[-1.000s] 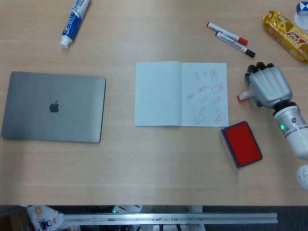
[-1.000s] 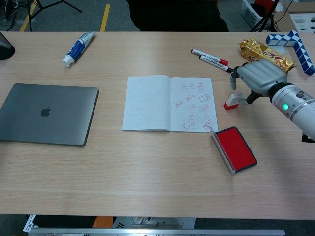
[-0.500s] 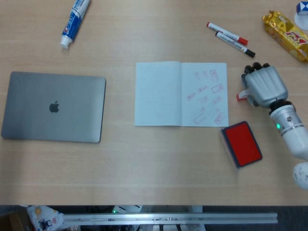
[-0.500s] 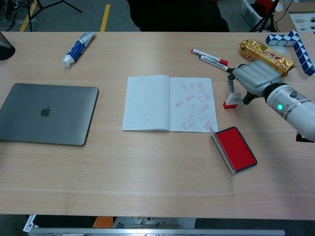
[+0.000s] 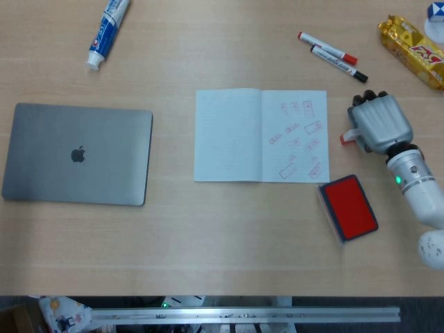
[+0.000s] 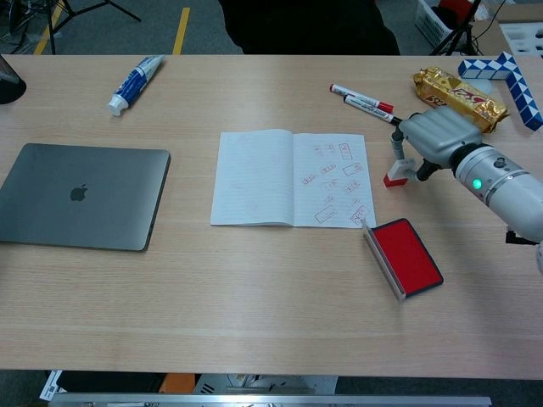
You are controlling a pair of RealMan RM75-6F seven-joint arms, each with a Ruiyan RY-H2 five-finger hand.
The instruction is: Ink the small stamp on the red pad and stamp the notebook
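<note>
The open notebook (image 5: 261,135) (image 6: 293,178) lies at the table's middle, its right page covered with several red stamp marks. Right of it stands the small white and red stamp (image 5: 345,138) (image 6: 394,175), base on the table. My right hand (image 5: 378,123) (image 6: 433,131) is over it, fingers curled down around the stamp's top and gripping it. The red ink pad (image 5: 350,206) (image 6: 411,254) sits open just below the notebook's right corner, nearer me than the hand. My left hand shows in neither view.
A shut grey laptop (image 5: 78,154) lies at the left. A toothpaste tube (image 5: 107,31) is at the far left. Two markers (image 5: 333,55) lie beyond the hand. A gold snack packet (image 5: 413,41) and a blue-white puzzle snake (image 6: 505,72) are at the far right.
My right hand has come down slightly, and the stamp has stayed in place. Nothing else moved.
</note>
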